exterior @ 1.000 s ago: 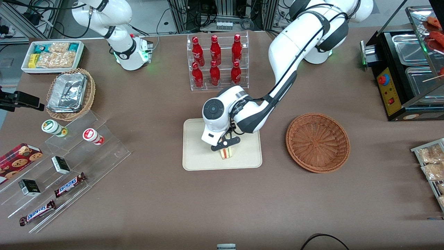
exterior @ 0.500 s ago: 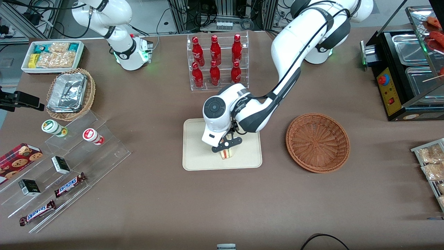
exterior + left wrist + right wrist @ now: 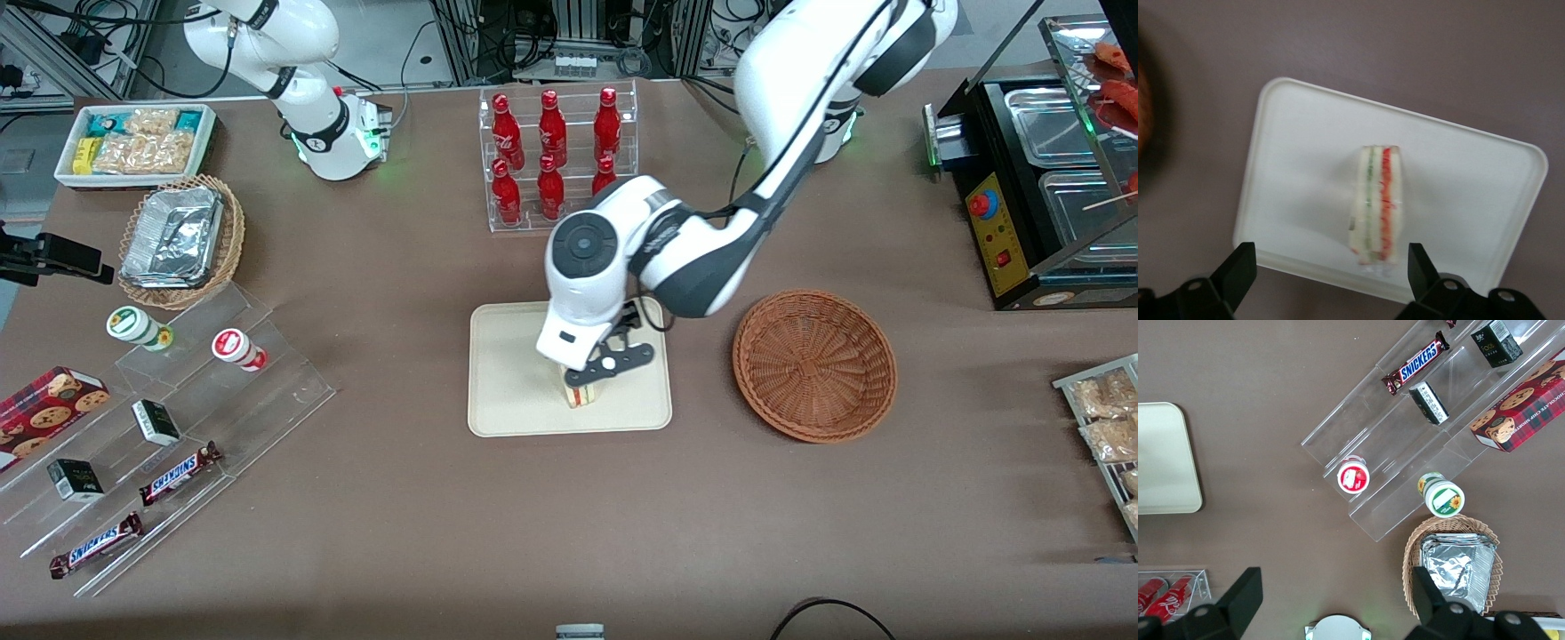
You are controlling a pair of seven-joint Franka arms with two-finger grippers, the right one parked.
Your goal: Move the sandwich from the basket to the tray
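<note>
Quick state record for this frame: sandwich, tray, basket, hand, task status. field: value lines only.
sandwich: standing on edge on the tray, filling layers visible
tray: cream, on the table, holds only the sandwich
basket: reddish-brown wicker, nothing in it, beside the tray toward the working arm's end
hand: open, above the sandwich, fingers apart and not touching it
task status: sandwich is out of the basket and resting on the tray, released

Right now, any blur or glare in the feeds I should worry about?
Left wrist view: sandwich and tray are sharp, tray slightly washed out; the basket at the frame edge is smeared. The open gripper hangs above the sandwich, clear of it. Front view: evenly lit, no glare; the arm hides part of the tray. Right wrist view: sharp, faint reflections on the acrylic steps.
</note>
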